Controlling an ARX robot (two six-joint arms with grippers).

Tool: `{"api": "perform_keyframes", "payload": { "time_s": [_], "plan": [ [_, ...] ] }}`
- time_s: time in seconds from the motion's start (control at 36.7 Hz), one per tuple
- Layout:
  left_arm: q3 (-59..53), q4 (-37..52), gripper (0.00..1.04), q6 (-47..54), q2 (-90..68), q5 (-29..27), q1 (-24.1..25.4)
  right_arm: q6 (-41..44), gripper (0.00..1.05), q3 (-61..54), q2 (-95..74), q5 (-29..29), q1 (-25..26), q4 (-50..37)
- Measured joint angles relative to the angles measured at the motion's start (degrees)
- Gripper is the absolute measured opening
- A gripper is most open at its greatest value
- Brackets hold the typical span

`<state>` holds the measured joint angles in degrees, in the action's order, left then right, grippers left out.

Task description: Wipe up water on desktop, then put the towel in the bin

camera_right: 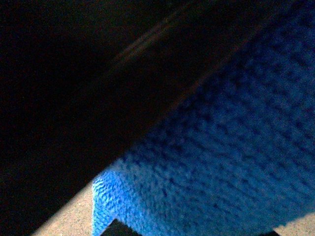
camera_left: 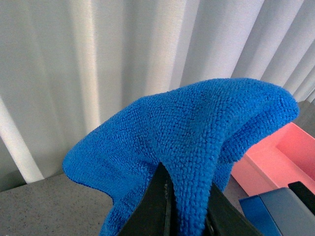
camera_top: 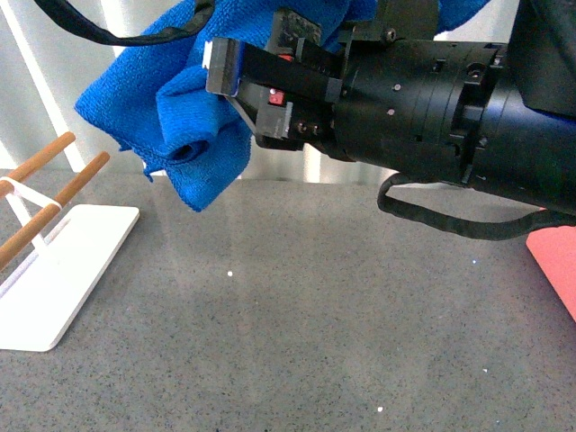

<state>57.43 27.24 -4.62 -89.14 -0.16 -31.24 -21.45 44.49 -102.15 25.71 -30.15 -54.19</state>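
The towel (camera_top: 180,99) is up in the air, clear of the worktop (camera_top: 297,315), bunched and hanging in folds over the far left part of the scene. The right arm (camera_top: 423,99) fills the upper right of the front view. It comes in from the right edge and lies nearly level, pointing left across the scene, with a black cable (camera_top: 450,220) looping beneath its wrist. The right end effector (camera_top: 229,76) is in among the folds, one pale grey pad lying against the cloth. Its other finger is hidden by the towel, so I cannot tell whether it is pinching or merely touching. The right wrist view does not help here: blue pile close up on one side, a dark shape on the other, and a strip of worktop below. The left wrist view is plainer. The left end effector (camera_left: 187,206) has its two dark fingers pressed together on a fold of the towel, and the cloth rises above them in a broad hump and droops to both sides. That camera faces the far side, with a white curtain (camera_left: 98,59) behind the towel. The bin (camera_left: 280,162) sits low to the right of the towel, open side up, and only a corner of it shows at the right edge of the front view. At the left of the worktop stands a rack (camera_top: 63,270) — a flat white base with two wooden rods slanting up from it — below the towel and apart from it.
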Motion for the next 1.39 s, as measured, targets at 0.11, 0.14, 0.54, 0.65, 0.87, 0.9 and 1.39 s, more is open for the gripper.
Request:
{"api": "perform_keyframes", "payload": {
  "time_s": [0.11, 0.14, 0.54, 0.65, 0.87, 0.9, 1.39],
  "plan": [
    [-0.04, 0.00, 0.12, 0.09, -0.02, 0.20, -0.17, 0.00, 0.07, -1.25, 0.81, -0.35, 0.00, -0.35],
    [-0.09, 0.00, 0.15, 0.17, -0.02, 0.28, -0.17, -0.02, 0.05, -1.57, 1.05, -0.42, 0.00, -0.37],
    [-0.20, 0.00, 0.69, 0.66, -0.02, -0.31, 0.24, 1.88, 0.04, -4.31, 4.81, -2.60, 0.55, 3.23],
    [-0.20, 0.00, 0.84, 0.79, -0.02, -0.37, 0.42, 2.21, 0.04, -4.94, 5.55, -3.10, 0.68, 3.80],
    [-0.26, -0.02, 0.98, 1.40, -0.02, -0.70, 0.72, 2.58, 0.04, -5.79, 6.01, -4.02, 0.76, 3.78],
    [-0.31, -0.07, 0.98, 1.49, -0.02, -0.68, 0.72, 2.62, 0.04, -5.84, 6.01, -4.04, 0.76, 3.76],
    [-27.63, 15.91, 0.36, 4.13, 16.39, -22.60, 8.20, 11.15, 0.04, -7.72, 6.19, -1.18, -1.46, 3.56]
  ]
}}
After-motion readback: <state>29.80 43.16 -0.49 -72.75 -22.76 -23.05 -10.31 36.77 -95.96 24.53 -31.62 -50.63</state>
